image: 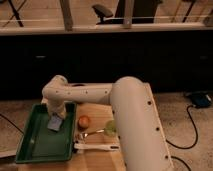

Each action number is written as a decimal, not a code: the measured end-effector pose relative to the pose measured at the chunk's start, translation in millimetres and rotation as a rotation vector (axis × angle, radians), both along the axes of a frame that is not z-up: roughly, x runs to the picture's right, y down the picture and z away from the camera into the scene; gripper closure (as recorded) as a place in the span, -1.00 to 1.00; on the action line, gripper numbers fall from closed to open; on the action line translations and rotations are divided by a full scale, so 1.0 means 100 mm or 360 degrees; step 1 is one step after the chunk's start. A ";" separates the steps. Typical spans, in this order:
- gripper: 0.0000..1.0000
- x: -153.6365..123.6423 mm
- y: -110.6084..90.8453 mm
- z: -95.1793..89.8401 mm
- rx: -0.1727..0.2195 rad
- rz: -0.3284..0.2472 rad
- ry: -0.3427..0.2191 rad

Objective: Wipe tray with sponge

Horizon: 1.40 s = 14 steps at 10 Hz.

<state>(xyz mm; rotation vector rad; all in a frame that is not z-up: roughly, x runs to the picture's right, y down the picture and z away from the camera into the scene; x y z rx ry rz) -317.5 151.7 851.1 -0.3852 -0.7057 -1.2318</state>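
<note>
The large green tray (35, 145) lies at the left end of the wooden table. A small blue-grey sponge (54, 124) sits in the tray's upper right part. My gripper (56, 116) points down into the tray right over the sponge and appears to touch its top edge. The white arm reaches in from the right and hides the wrist above it.
An orange-red round fruit (84, 121) and a green fruit (110, 128) lie on the wooden table (95, 157) right of the tray. A spoon (90, 134) and a white utensil (97, 147) lie in front of them. A dark cabinet wall stands behind.
</note>
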 end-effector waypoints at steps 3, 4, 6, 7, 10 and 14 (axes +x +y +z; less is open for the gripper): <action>1.00 -0.26 0.16 -0.13 -0.0012 -0.0164 -0.0136; 1.00 -0.25 0.25 -0.22 -0.0029 -0.0195 -0.0157; 1.00 -0.11 0.43 -0.39 -0.0072 -0.0230 -0.0162; 1.00 -0.02 0.46 -0.41 -0.0085 -0.0236 -0.0141; 1.00 0.44 0.38 -0.39 -0.0077 -0.0194 0.0006; 1.00 0.69 0.13 -0.18 -0.0021 -0.0188 0.0090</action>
